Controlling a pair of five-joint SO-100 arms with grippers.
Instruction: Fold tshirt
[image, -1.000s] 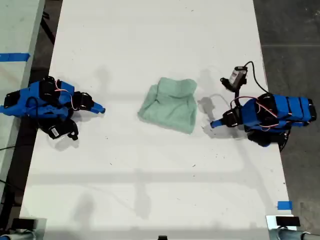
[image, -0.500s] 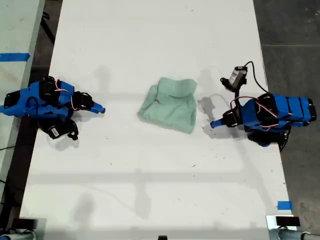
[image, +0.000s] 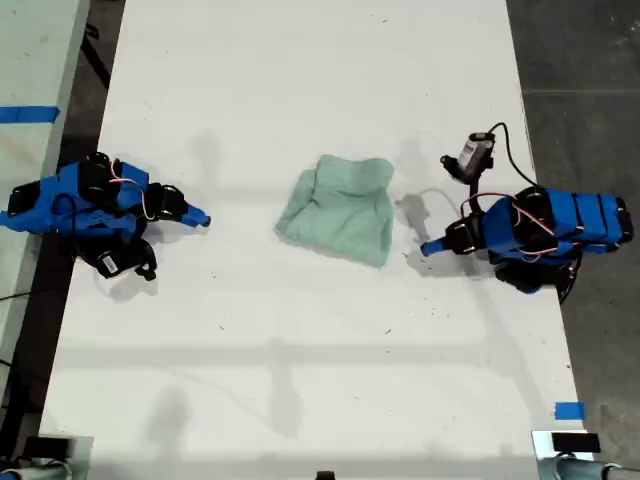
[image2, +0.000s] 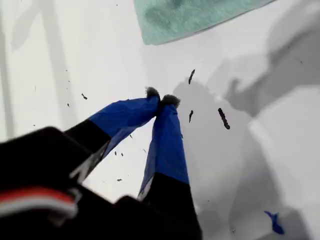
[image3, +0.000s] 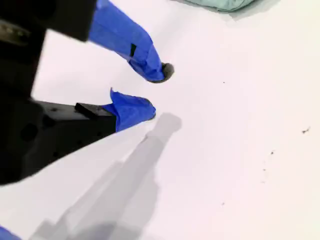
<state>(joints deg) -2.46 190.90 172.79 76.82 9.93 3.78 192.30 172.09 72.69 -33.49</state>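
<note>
- The white table (image: 300, 380) is filling most of the exterior view, with grey floor (image: 580, 60) lying along that view's right.
- The tshirt (image: 340, 210) is lying folded at the table's middle, between both arms.
- My first gripper (image2: 161, 101) is resting with tips pressed together, empty.
- My second gripper (image3: 156, 92) is sitting slightly spread, empty.
- Both wrist views are cutting the tshirt off.

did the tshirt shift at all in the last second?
No. In the exterior view the tshirt lies folded in the same spot on the white table, the same gap from the blue tape at the table's edge. Neither pincer touches it.
</note>
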